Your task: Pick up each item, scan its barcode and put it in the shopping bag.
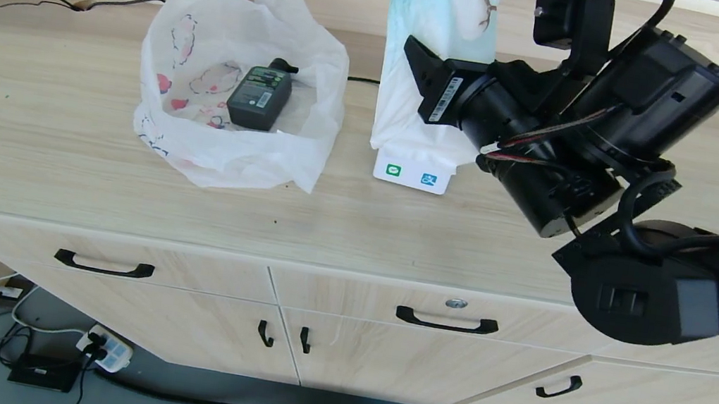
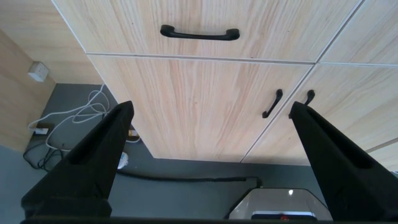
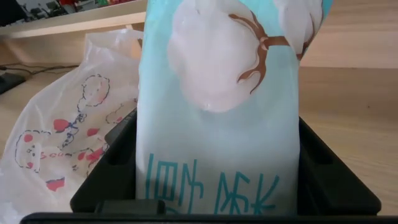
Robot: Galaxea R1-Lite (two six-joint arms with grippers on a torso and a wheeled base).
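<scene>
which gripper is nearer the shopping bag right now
Right. The right gripper clamps the tissue pack upright over the counter, just beside the shopping bag. The left gripper hangs open, low in front of the cabinet doors, apart from the bag.

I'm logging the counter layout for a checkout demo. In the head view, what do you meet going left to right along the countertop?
Black cable → shopping bag → tissue pack, held upright off the counter.

right jaws clamped on tissue pack [image 1: 443, 22], arm [image 1: 660, 97] raised | left jaws spread wide, held low
</scene>
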